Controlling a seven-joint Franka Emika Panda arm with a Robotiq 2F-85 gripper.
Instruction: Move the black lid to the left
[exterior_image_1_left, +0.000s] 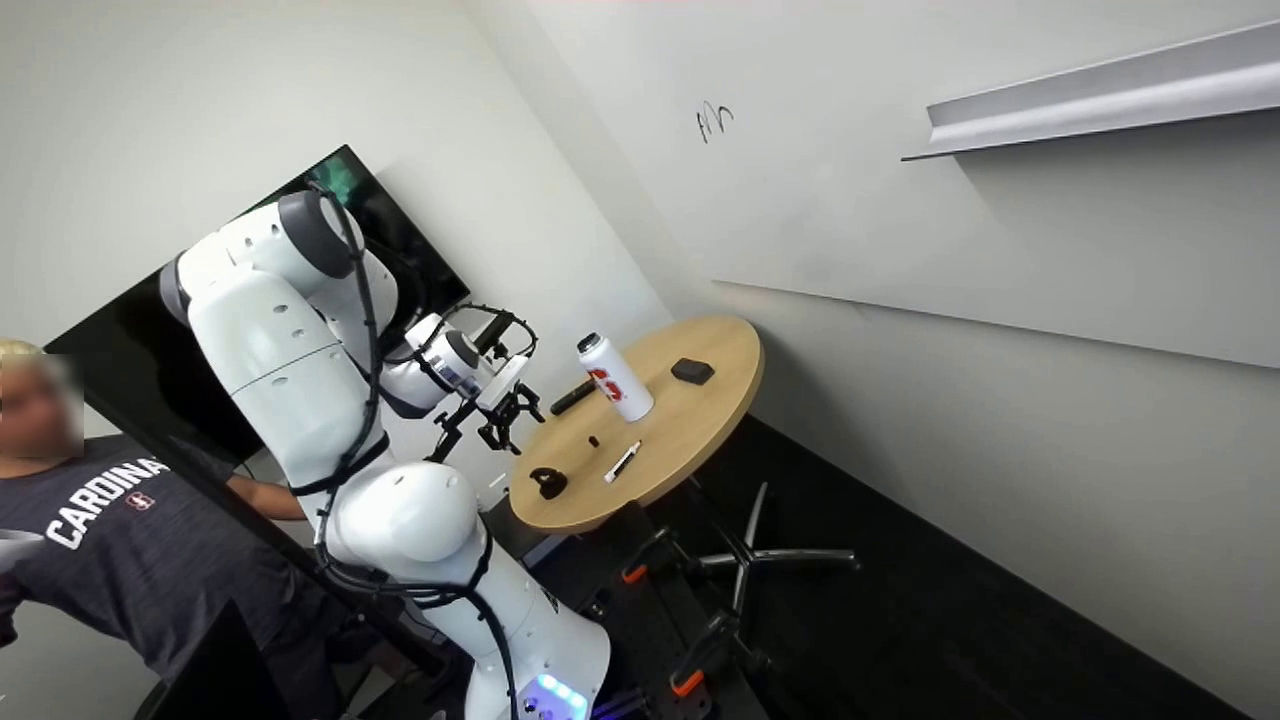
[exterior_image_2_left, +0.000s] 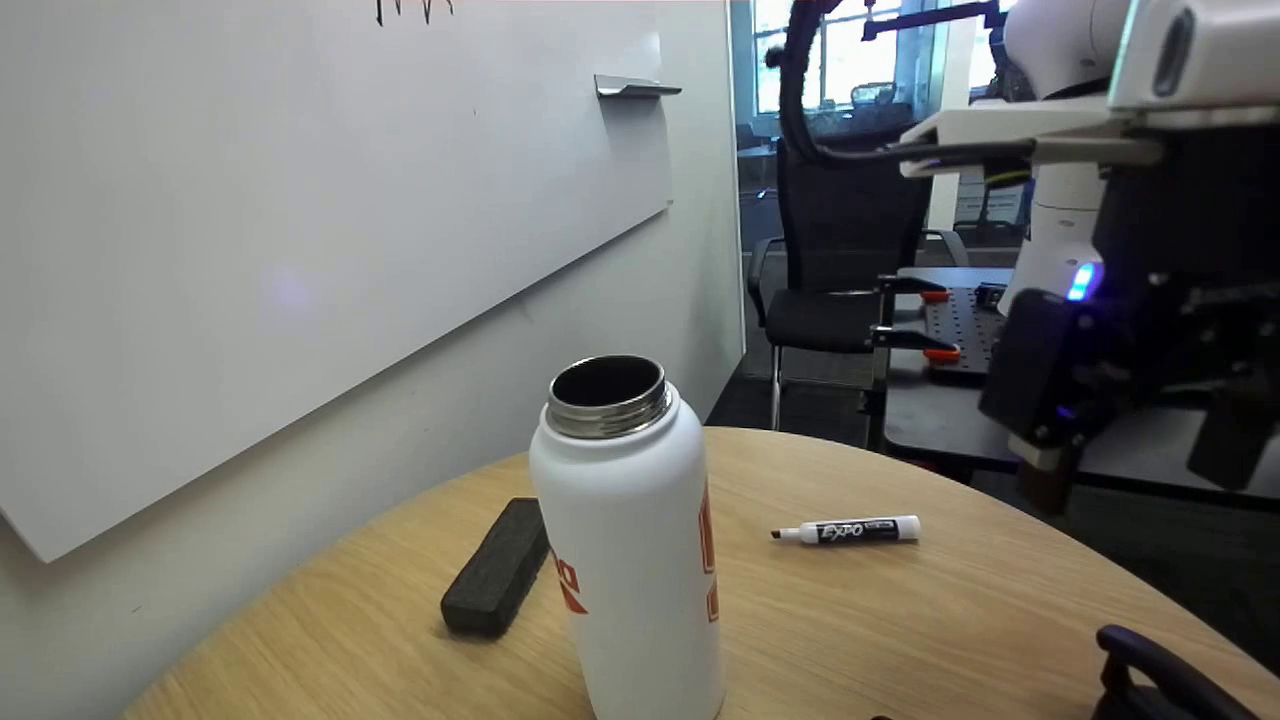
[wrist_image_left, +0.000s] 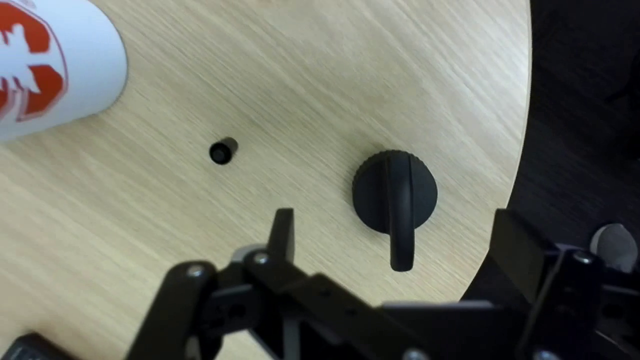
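Note:
The black lid (wrist_image_left: 371, 197) lies on the round wooden tabletop (exterior_image_1_left: 690, 430). It is a low disc with a ribbed edge and a carrying loop that sticks out past its side. In the second exterior view it sits near the table's edge (exterior_image_1_left: 549, 484), and only its upper part shows at the bottom right corner (exterior_image_2_left: 1160, 690). My gripper (wrist_image_left: 395, 215) is open and empty. In the wrist view the lid appears between its spread fingers, a little beyond the fingertips and touching neither. In both exterior views the gripper (exterior_image_1_left: 527, 432) (exterior_image_2_left: 1135, 470) hangs above the tabletop's level.
A white bottle (exterior_image_1_left: 615, 378) with red print stands open on the table. A black eraser (exterior_image_2_left: 500, 570), a white marker (exterior_image_2_left: 850, 530) and a small black cap (wrist_image_left: 222, 151) lie on it. A long dark object (exterior_image_1_left: 572, 397) lies beside the bottle. The table edge (wrist_image_left: 525, 115) runs close to the lid.

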